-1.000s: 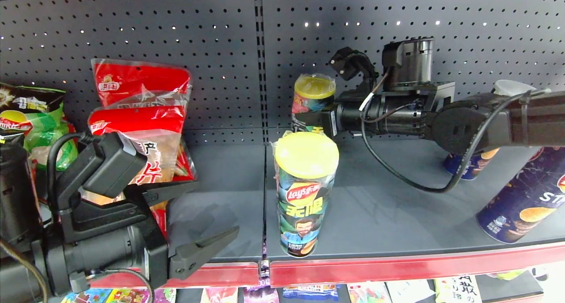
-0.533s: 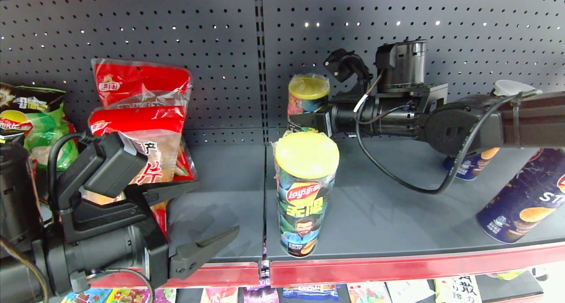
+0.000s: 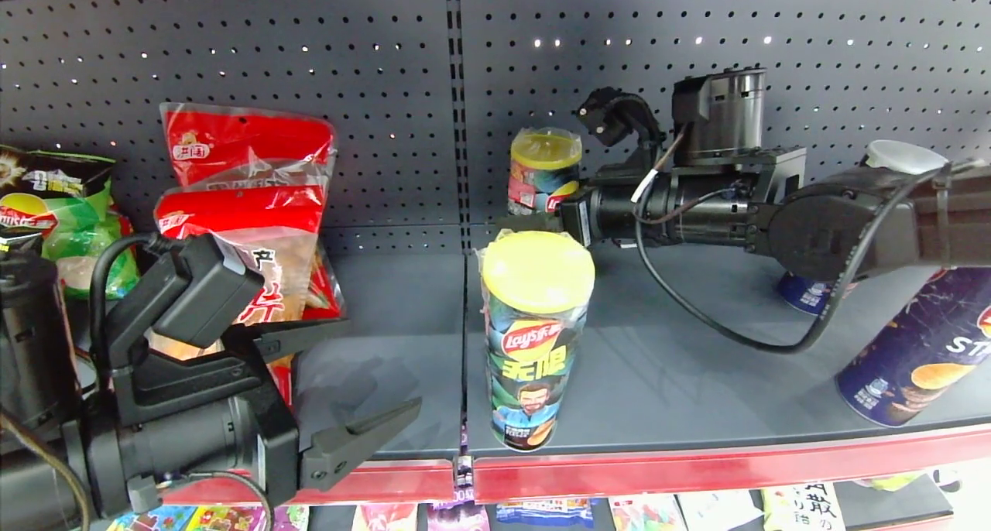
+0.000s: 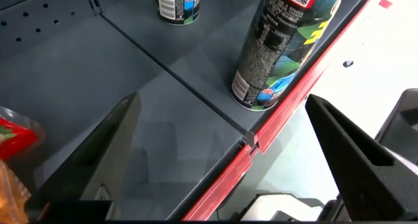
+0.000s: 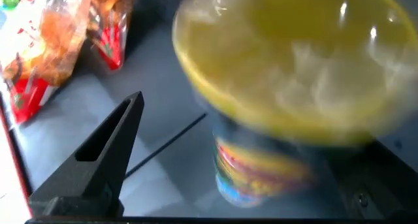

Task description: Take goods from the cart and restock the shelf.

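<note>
Black left hand (image 3: 379, 364), black right hand (image 3: 538, 215), looping black cables (image 3: 782, 348).

Pegboard (image 3: 310, 59): dark grey, perforated, spans the back from 9 to 3 o'clock.
Red snack bags (image 3: 248, 198): 9 o'clock, two, upright, one in front of the other, backs to the pegboard.
Green chip bag (image 3: 70, 229): far 9 o'clock edge, just beside the red snack bags.
Big blue can (image 3: 921, 353): 4 o'clock, near the front.
Small blue can (image 3: 805, 292): 3 o'clock, partly hidden.
Packets (image 3: 697, 508): 6 o'clock, one level below.
</note>
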Motion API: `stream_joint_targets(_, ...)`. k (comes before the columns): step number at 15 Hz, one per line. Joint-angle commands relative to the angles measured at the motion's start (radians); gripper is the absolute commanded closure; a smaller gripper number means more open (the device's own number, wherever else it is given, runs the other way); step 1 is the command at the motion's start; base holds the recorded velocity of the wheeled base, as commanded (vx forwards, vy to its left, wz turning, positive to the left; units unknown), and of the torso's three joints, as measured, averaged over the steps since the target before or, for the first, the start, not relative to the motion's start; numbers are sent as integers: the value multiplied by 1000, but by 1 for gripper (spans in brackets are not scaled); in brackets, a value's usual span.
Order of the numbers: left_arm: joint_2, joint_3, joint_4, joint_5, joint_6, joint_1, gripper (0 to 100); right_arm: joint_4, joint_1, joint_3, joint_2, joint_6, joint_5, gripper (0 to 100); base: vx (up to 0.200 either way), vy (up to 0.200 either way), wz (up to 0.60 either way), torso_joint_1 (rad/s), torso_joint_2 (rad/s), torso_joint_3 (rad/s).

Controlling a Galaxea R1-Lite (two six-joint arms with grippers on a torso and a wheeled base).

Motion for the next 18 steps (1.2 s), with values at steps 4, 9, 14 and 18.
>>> stream_joint_targets(4,15,-1,0,2,3,0,0,-2,-5,182,-169,1,-51,0,0,0,0,0,0,0)
stream_joint_targets(9,48,-14,-3,34,9,1,0,-4,-4,373,-339,0,-83,0,0,0,0,0,0,0)
stream_joint_targets(14,106,-17,-9,42,41,1,0,-2,5,584,-575,-5,-101,0,0,0,0,0,0,0)
stream_joint_targets(18,157,-26,-11,42,55,1,0,1,22,729,-776,-6,-94,0,0,0,0,0,0,0)
